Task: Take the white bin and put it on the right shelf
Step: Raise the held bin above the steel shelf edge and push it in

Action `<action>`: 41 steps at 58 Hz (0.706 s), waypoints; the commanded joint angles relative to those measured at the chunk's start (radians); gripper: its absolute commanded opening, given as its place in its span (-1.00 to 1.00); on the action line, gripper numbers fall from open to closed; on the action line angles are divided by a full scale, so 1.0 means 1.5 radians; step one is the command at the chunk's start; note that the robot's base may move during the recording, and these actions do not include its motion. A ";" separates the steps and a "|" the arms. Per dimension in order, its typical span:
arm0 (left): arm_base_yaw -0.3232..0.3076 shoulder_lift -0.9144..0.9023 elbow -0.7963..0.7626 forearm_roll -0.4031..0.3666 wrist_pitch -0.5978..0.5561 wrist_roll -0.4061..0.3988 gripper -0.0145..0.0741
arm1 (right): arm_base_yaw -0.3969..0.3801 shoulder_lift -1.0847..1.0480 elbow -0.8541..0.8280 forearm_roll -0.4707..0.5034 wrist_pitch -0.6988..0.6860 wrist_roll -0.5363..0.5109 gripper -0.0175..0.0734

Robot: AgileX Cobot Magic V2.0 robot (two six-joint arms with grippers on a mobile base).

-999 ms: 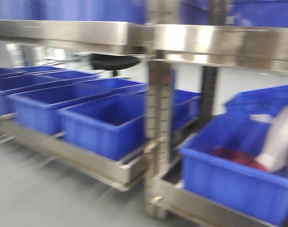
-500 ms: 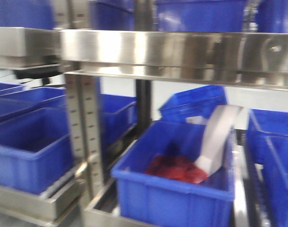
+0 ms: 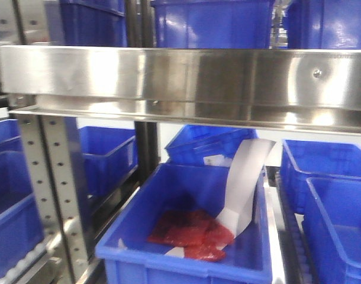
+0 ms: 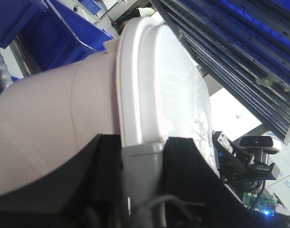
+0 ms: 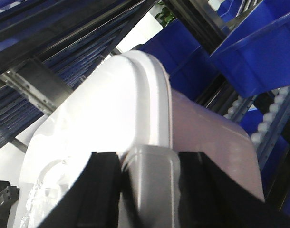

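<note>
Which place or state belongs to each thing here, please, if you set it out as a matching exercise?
Things:
1. white bin
2. red packets
3. white strip
4. front rail

Places or states:
A. lying inside the front blue bin
B. standing tilted out of that bin
C. held at its rim by the left gripper and the right gripper
D. shiny steel, spanning the upper view

Pairs: 1-C, 2-A, 3-B, 4-D

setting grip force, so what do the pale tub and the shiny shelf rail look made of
Pale pinkish-white rectangular tub: looks like smooth, matte moulded plastic, with rounded corners. Its white inside: likely glossier plastic, perhaps translucent, with bright highlights. Broad shiny front rail of the shelf: apparently brushed stainless steel, given streaky reflections.
</note>
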 commanded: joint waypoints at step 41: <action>-0.037 -0.028 -0.020 -0.048 0.207 0.015 -0.96 | 0.026 -0.021 -0.023 0.037 0.154 -0.024 -0.48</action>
